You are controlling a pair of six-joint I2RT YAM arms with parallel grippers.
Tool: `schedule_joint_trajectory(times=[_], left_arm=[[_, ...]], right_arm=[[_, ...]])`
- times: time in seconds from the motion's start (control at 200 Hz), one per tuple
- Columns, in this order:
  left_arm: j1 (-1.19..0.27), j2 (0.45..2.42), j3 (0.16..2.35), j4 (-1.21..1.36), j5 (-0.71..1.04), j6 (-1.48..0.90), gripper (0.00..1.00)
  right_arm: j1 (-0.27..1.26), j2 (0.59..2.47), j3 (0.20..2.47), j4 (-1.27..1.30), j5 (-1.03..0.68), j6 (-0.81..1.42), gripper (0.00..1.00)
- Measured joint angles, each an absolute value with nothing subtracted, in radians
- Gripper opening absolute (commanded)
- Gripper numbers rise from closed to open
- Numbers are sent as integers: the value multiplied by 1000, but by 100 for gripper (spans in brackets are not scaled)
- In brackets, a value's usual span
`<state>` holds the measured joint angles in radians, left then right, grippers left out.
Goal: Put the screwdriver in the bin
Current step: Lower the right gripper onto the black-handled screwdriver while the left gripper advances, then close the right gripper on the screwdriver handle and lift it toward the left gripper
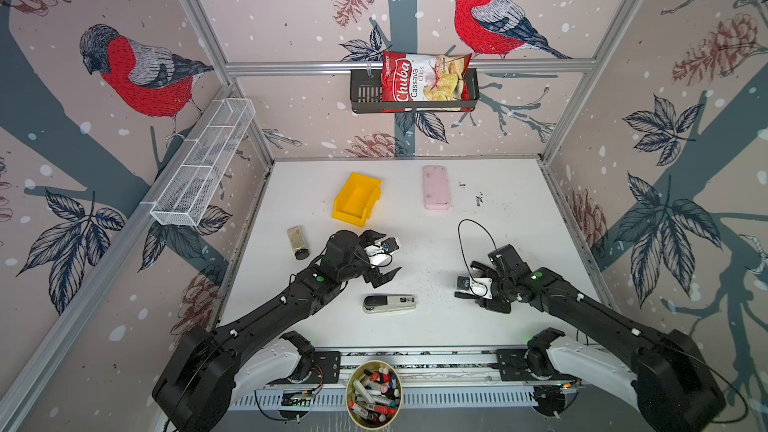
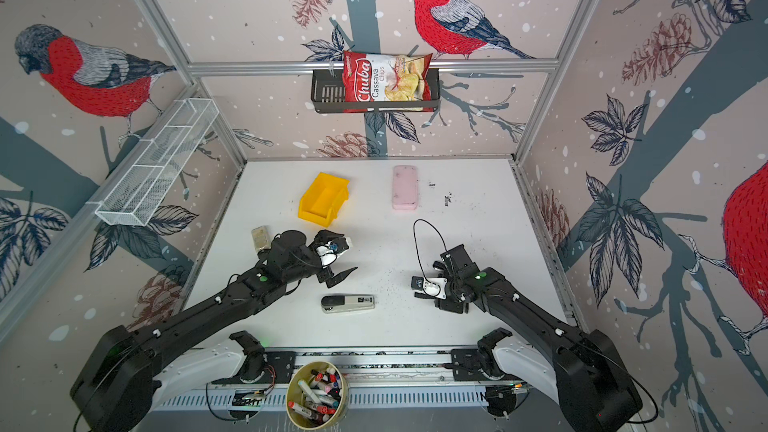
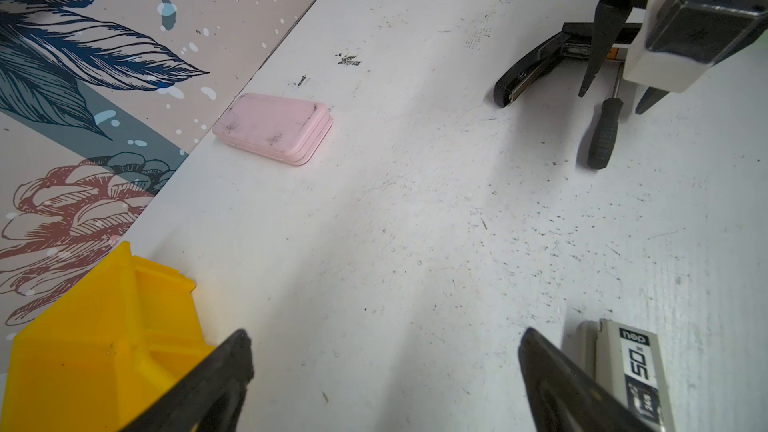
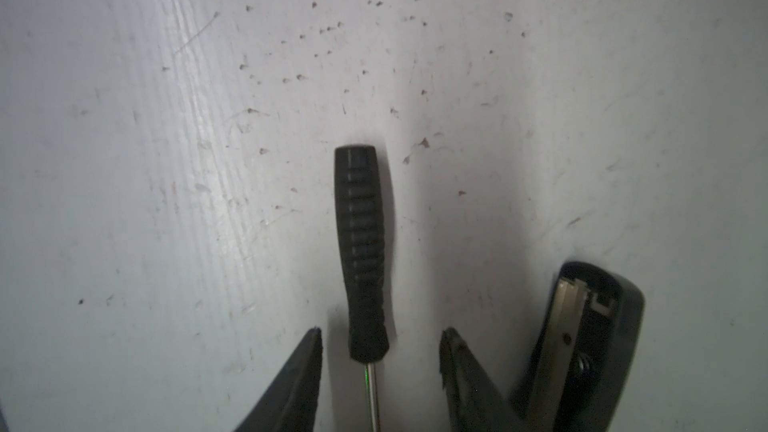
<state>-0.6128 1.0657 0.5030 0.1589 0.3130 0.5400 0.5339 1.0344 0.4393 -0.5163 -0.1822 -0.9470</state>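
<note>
The screwdriver (image 4: 360, 238), black handle and thin silver shaft, lies flat on the white table; the left wrist view also shows the screwdriver (image 3: 604, 132). My right gripper (image 4: 380, 332) straddles it where handle meets shaft, jaws partly closed with a gap on each side. In both top views the handle sticks out to the left of the right gripper (image 1: 465, 280) (image 2: 422, 284). The yellow bin (image 1: 356, 199) (image 2: 323, 200) (image 3: 95, 347) stands left of centre. My left gripper (image 1: 392, 252) (image 2: 347, 253) (image 3: 384, 332) hovers open and empty just in front of the bin.
A black stapler (image 4: 582, 347) (image 3: 528, 68) lies right beside the right gripper. A grey-and-black stapler (image 1: 388, 304) lies near the front. A pink case (image 1: 435, 187) lies at the back, a small jar (image 1: 298, 241) at the left. A cup of markers (image 1: 374, 392) sits at the front rail.
</note>
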Motion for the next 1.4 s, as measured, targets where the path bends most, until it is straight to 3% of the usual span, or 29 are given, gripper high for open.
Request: schedule_joint_trajectory(times=[0.245,0.741,1.396], left_arm=[[-613,1064,480,154,313,550,98],[-613,1025,448,154,309,557,98],[-614,1077,538,152,402,416,98]], right_arm=[[534,1061,418,-480,-167,-939,38],[530,1099,428,-457,-193,-940,8],[607,1053,563,-459,-156,-944,2]])
